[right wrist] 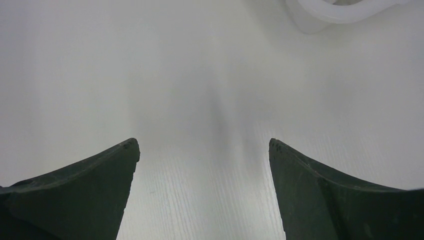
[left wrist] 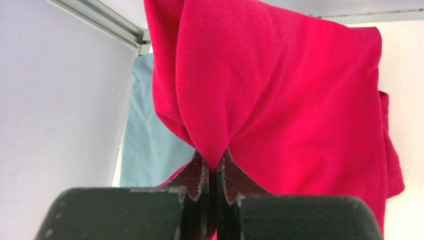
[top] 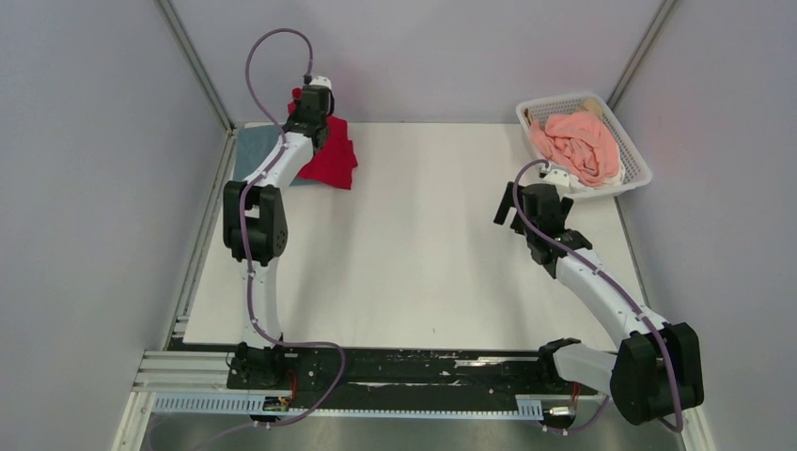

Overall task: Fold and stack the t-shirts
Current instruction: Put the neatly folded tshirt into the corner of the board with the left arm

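A bright red t-shirt [top: 333,158] hangs at the table's far left corner, partly over a flat grey-blue t-shirt [top: 252,150]. My left gripper [top: 308,111] is shut on a pinch of the red t-shirt [left wrist: 280,95] and holds it up; the grey-blue t-shirt [left wrist: 150,145] shows beneath it in the left wrist view. A salmon-pink t-shirt [top: 575,143] lies crumpled in the basket, with a bit of white cloth under it. My right gripper [top: 512,202] is open and empty over bare table [right wrist: 202,150], near the basket's front left corner.
The white lattice basket [top: 635,167] stands at the far right corner; its rim [right wrist: 330,12] shows at the top of the right wrist view. Grey walls close in the table on the left, back and right.
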Tool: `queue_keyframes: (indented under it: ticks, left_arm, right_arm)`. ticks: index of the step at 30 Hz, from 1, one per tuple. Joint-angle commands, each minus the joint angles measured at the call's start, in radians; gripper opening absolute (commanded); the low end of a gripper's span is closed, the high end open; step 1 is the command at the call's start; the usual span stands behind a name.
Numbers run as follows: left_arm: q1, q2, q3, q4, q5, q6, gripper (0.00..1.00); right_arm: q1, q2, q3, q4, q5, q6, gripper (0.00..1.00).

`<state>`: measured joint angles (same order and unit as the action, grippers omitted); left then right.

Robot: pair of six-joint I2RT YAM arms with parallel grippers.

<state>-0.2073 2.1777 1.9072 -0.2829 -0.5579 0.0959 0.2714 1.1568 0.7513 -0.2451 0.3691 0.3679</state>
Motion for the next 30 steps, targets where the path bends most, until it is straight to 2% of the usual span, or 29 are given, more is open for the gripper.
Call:
queue_keyframes:
  ticks: [1, 8, 21, 27, 30]
  left_arm:
    - [0.025, -0.059, 0.088, 0.096, 0.039, 0.109, 0.00]
    - [0.031, -0.103, 0.116, 0.094, 0.077, 0.151, 0.00]
    - [0.035, -0.228, 0.113, 0.038, 0.115, 0.058, 0.00]
    - [0.051, -0.213, 0.061, 0.047, 0.141, 0.025, 0.00]
    - [0.058, -0.174, 0.108, 0.008, 0.167, -0.006, 0.00]
  right_arm:
    - [-0.003, 0.008, 0.011, 0.045, 0.041, -0.014, 1.00]
    - [-0.004, 0.036, 0.017, 0.046, 0.039, -0.014, 1.00]
    - [-0.004, 0.032, 0.013, 0.043, 0.052, -0.018, 1.00]
    - [-0.004, 0.024, 0.012, 0.038, 0.069, -0.014, 1.00]
    - [-0.004, 0.029, 0.013, 0.038, 0.074, -0.012, 1.00]
